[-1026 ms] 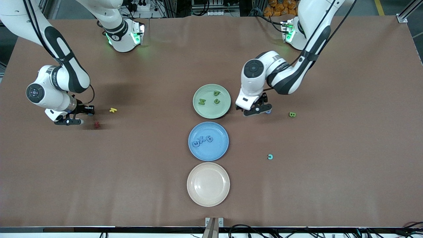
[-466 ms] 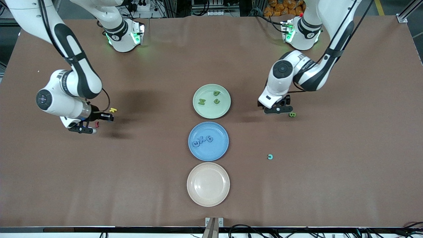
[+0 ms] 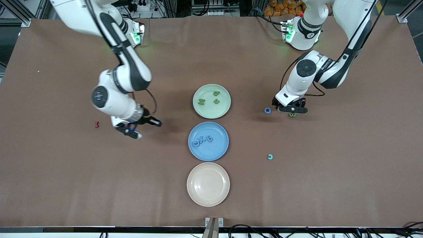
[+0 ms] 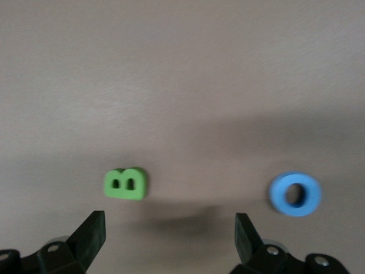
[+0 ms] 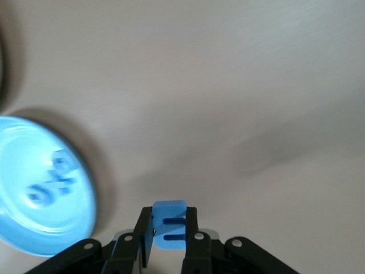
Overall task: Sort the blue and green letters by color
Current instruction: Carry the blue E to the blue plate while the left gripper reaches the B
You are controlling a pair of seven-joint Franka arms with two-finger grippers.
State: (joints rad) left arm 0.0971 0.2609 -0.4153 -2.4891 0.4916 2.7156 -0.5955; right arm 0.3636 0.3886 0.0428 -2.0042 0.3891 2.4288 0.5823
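A robotics lab, to judge by the setup: two white jointed robot arms (image 3: 122, 79) bolted at green-lit bases (image 3: 299, 31) along one edge of a wide table covered in plain brown cloth (image 3: 347, 172). Aluminium framing struts (image 3: 408, 11), power strips and loose black cables (image 3: 211, 8) crowded just off the table edge, more cabling (image 3: 251, 228) and a camera mount (image 3: 214, 224) at the near edge.

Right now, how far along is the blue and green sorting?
Done: three green letters on the green plate, three blue pieces on the blue plate. In hand: right gripper shut on a blue letter; left gripper open over the green B. Left: blue ring and teal piece.
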